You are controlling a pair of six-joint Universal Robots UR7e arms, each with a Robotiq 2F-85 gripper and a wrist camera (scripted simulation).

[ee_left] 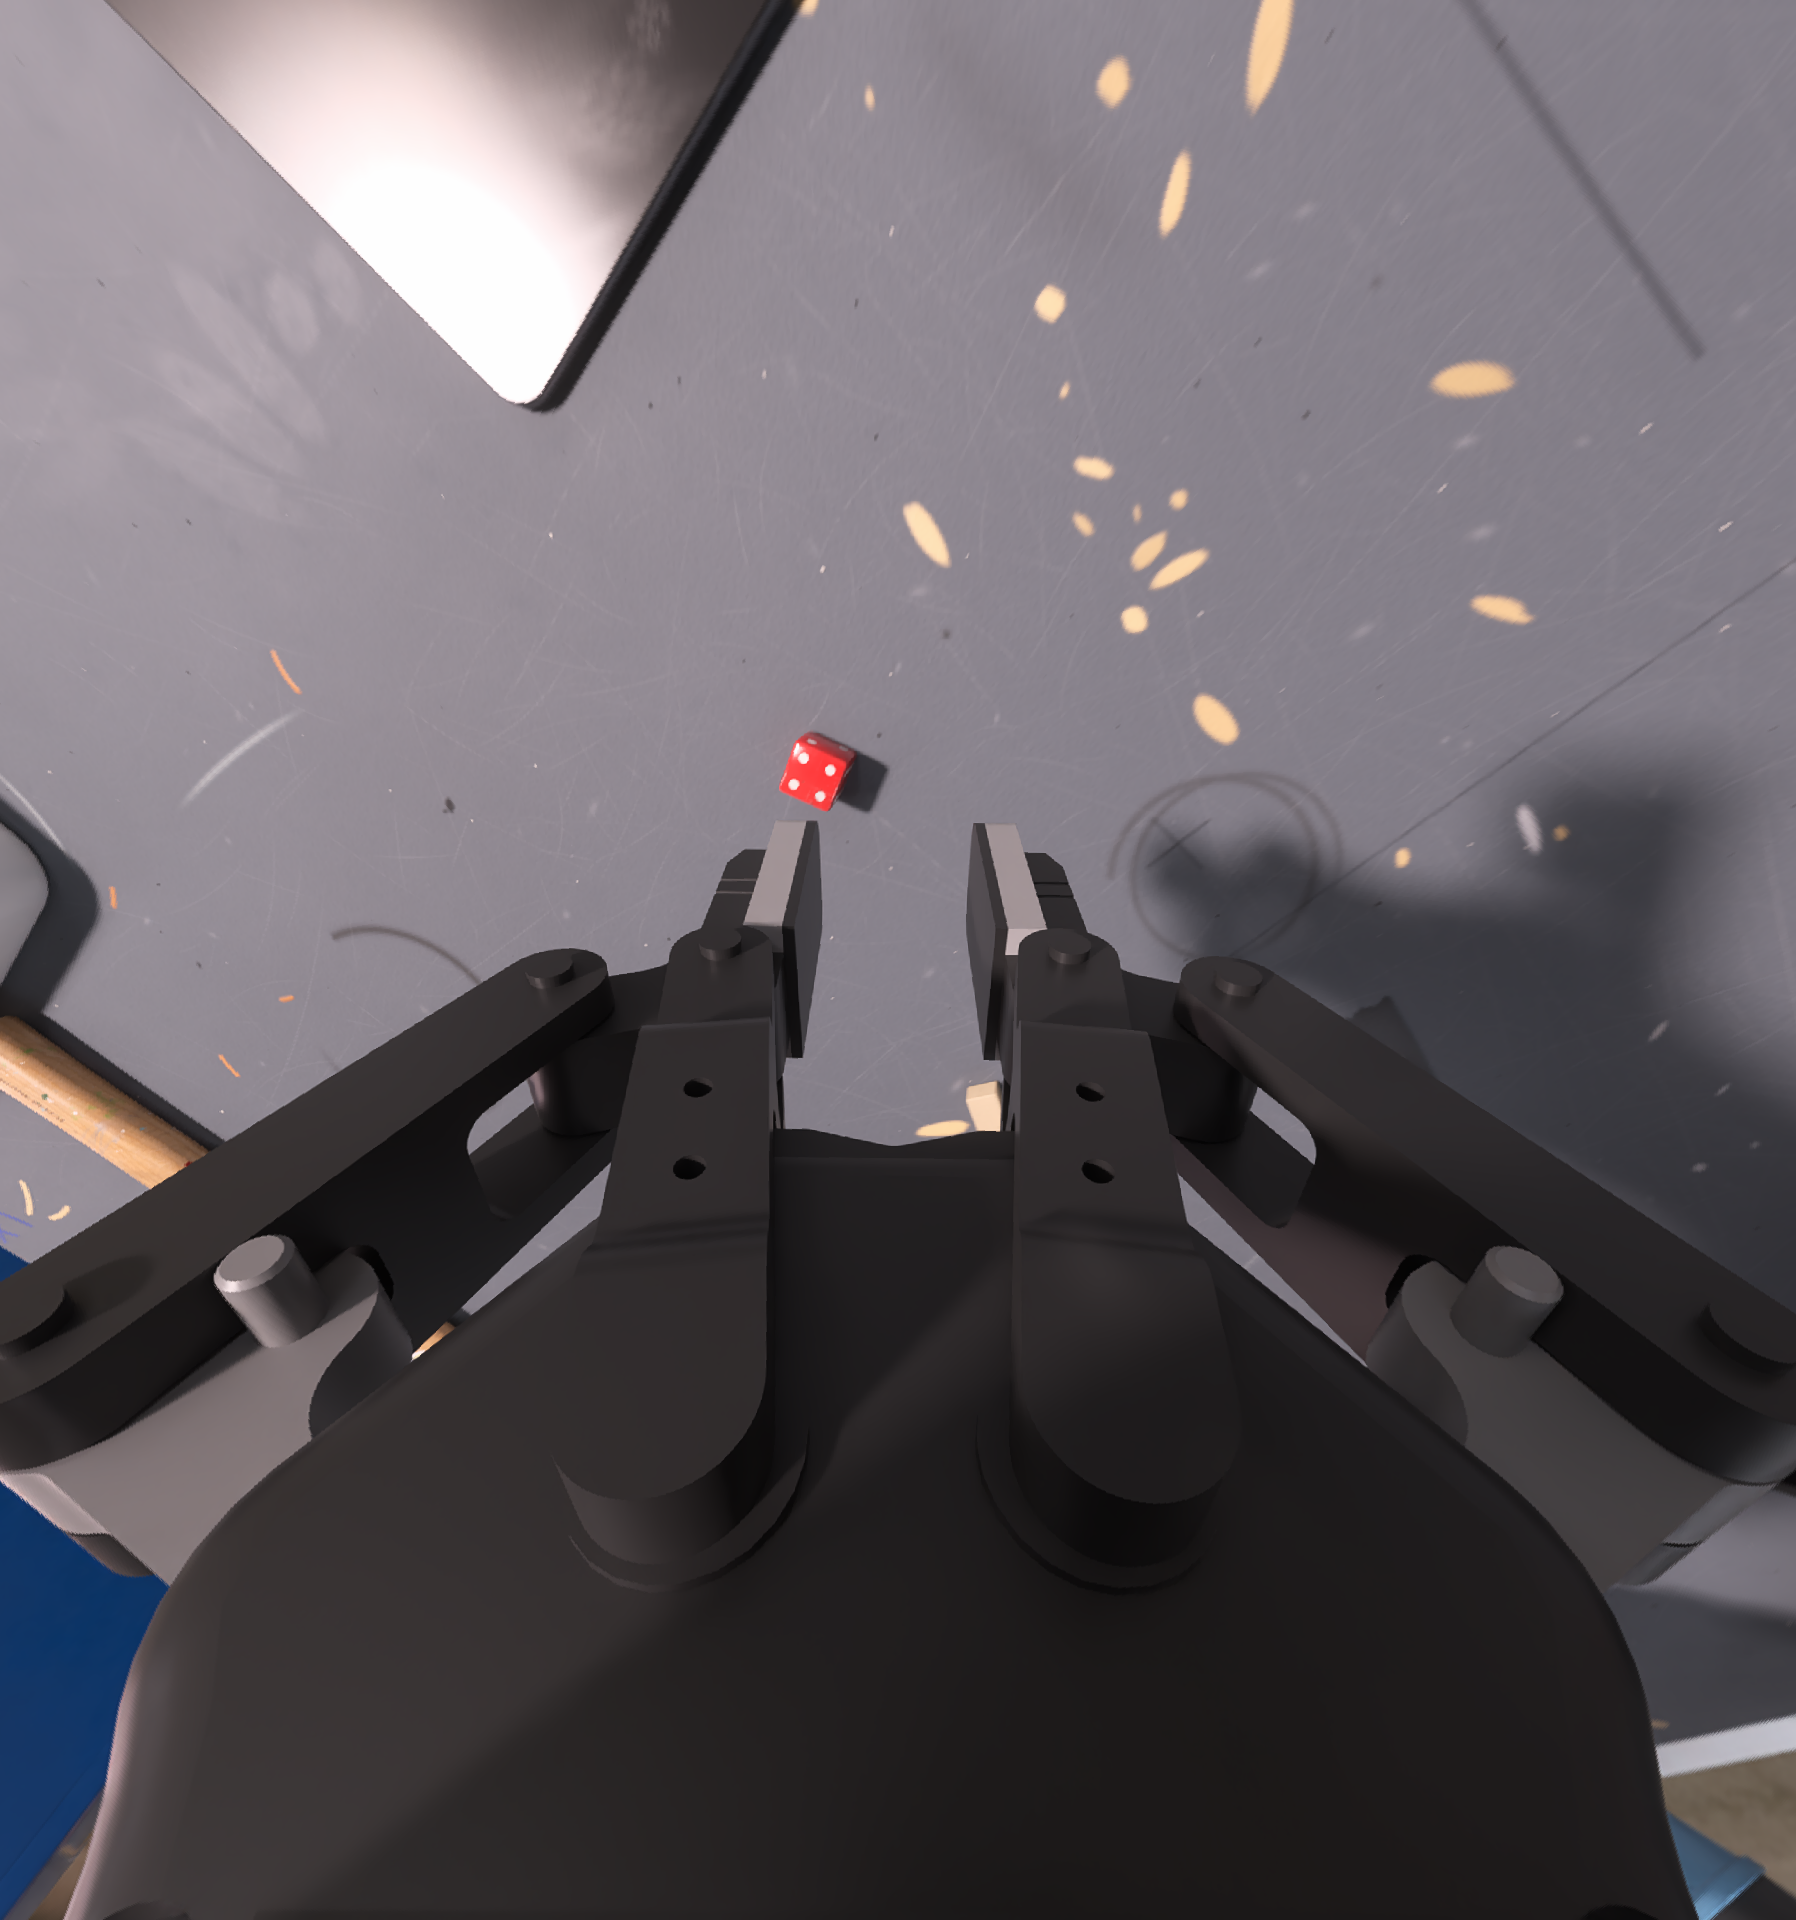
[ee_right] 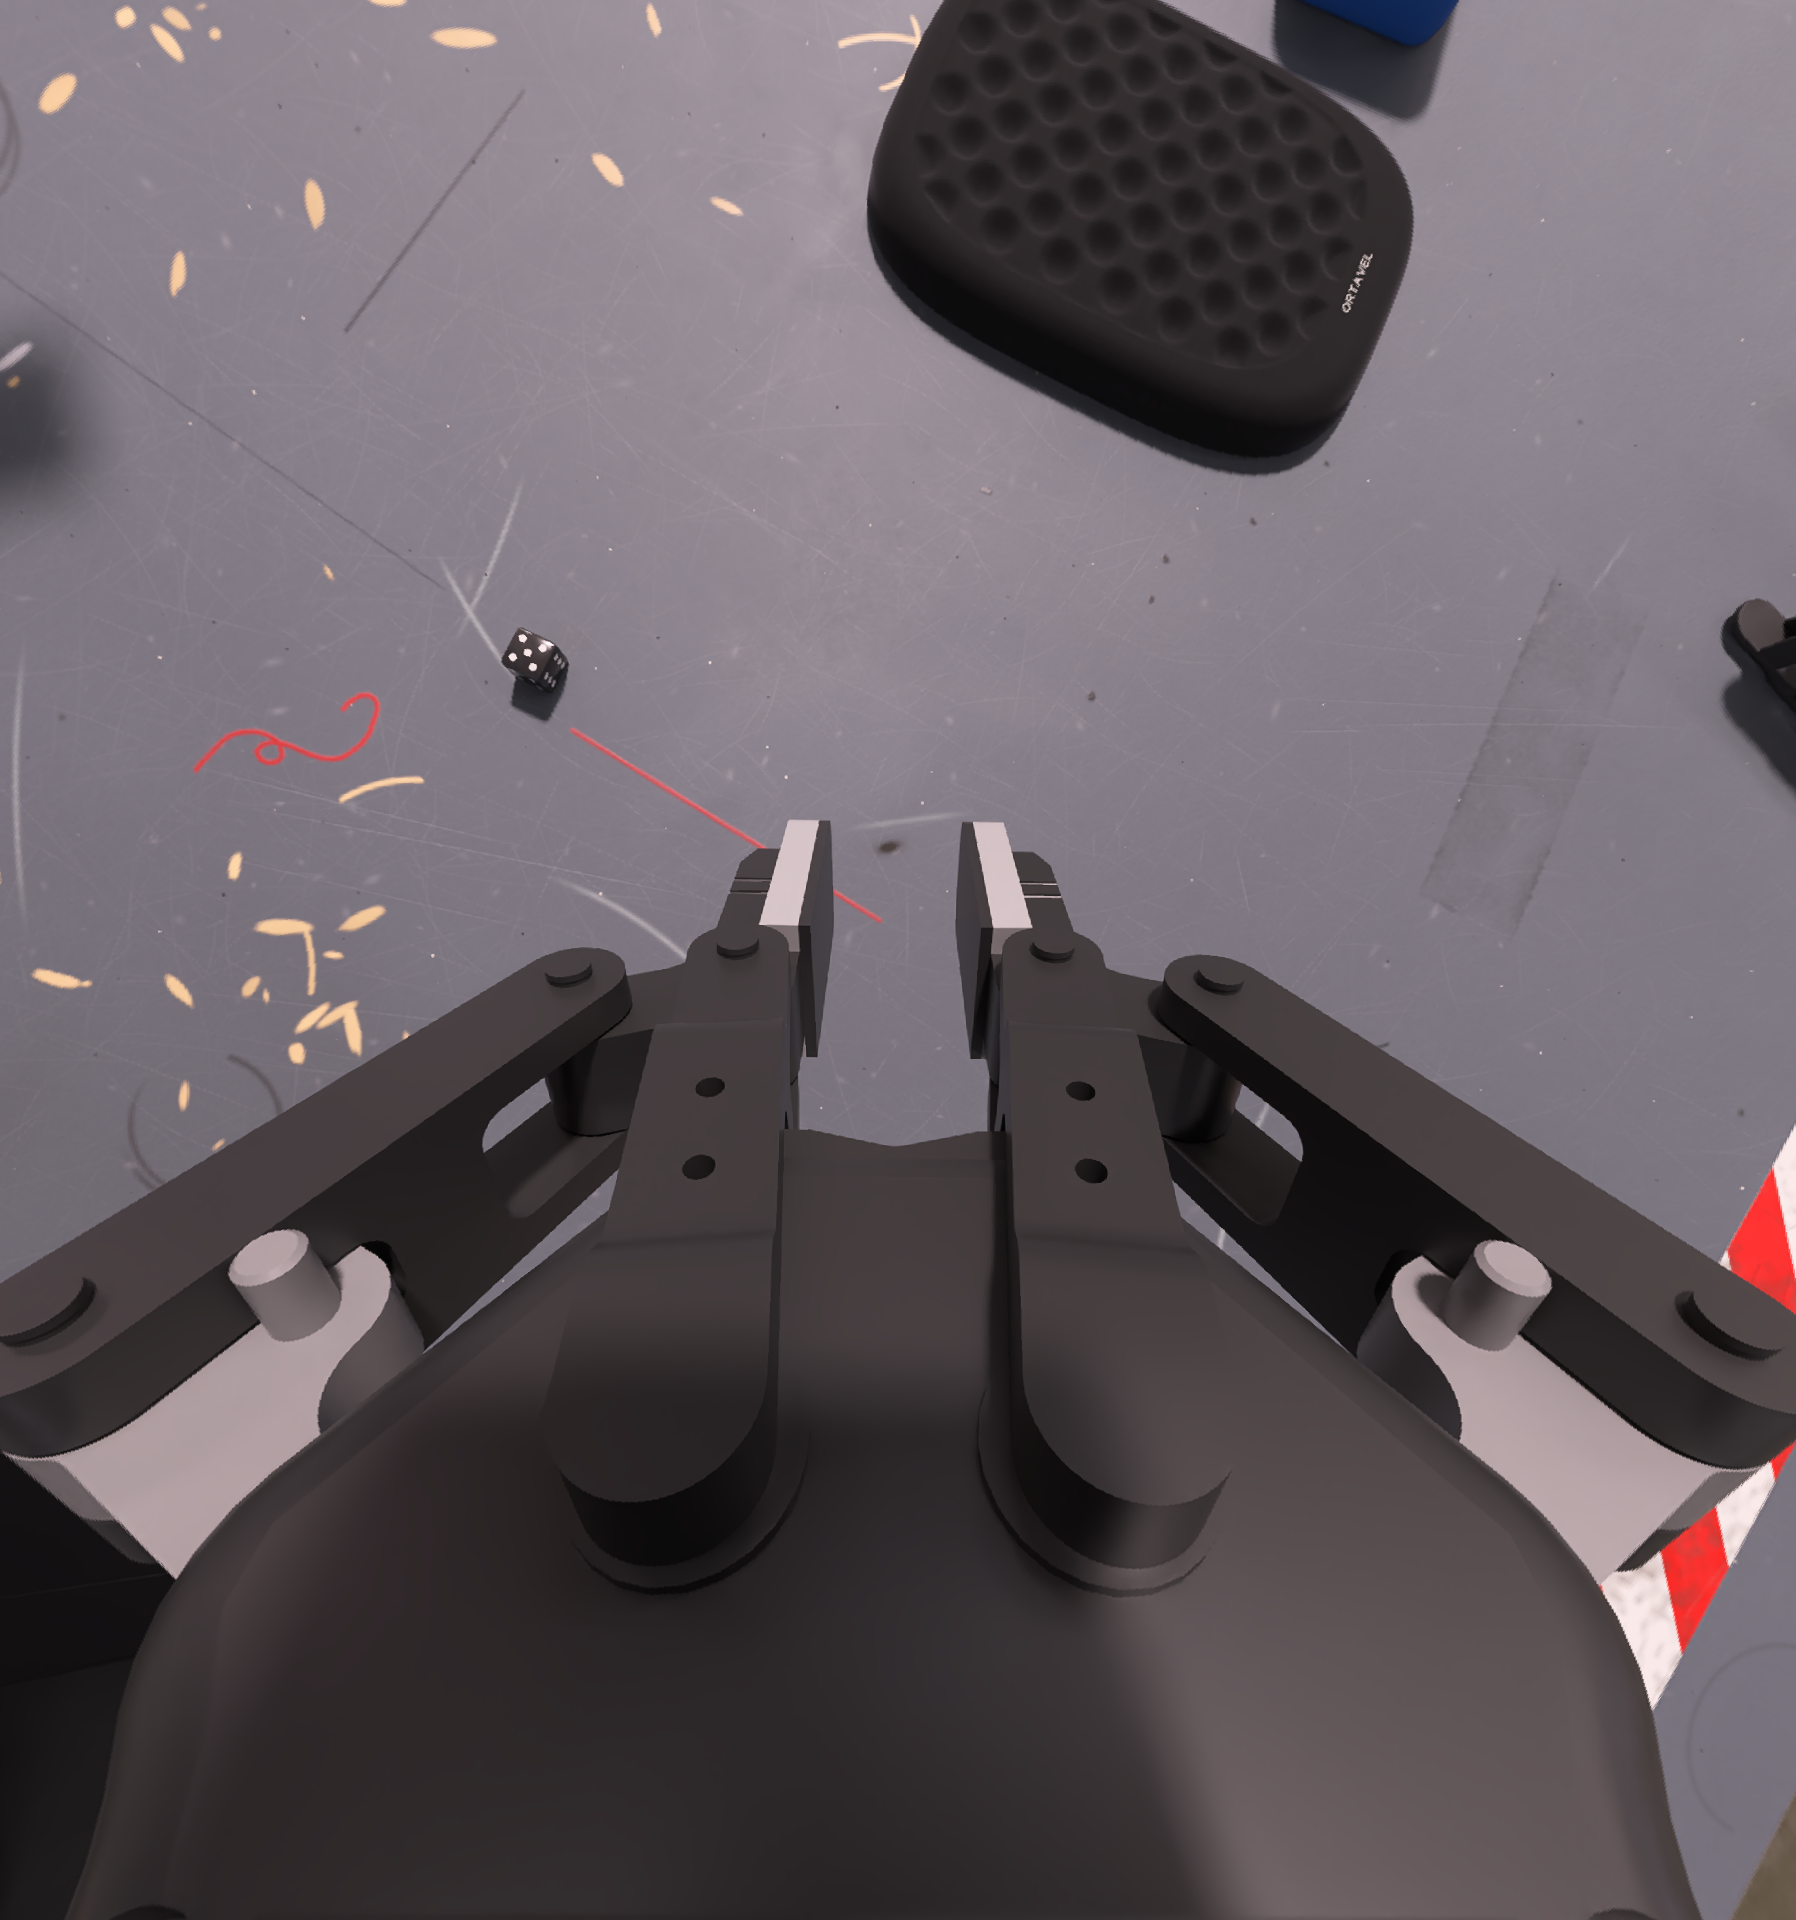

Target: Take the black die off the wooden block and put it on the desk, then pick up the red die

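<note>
We see our left gripper (ee_left: 894, 831) pointing down and forward, its two fingers parted with a clear gap between the grey pads (ee_left: 785, 878); nothing sits between them. The black linkage arms splay out to either side of the palm. Our right gripper (ee_right: 892, 831) holds the same pose: fingers spread apart, pads (ee_right: 993, 873) facing each other across an empty gap, linkages flared wide, the dark body filling the lower part of its view.

Desk (ee_left: 1289, 260) — matt, scratched; red die (ee_left: 816, 772) glossy; pad (ee_right: 1143, 208) — dimpled.
</note>
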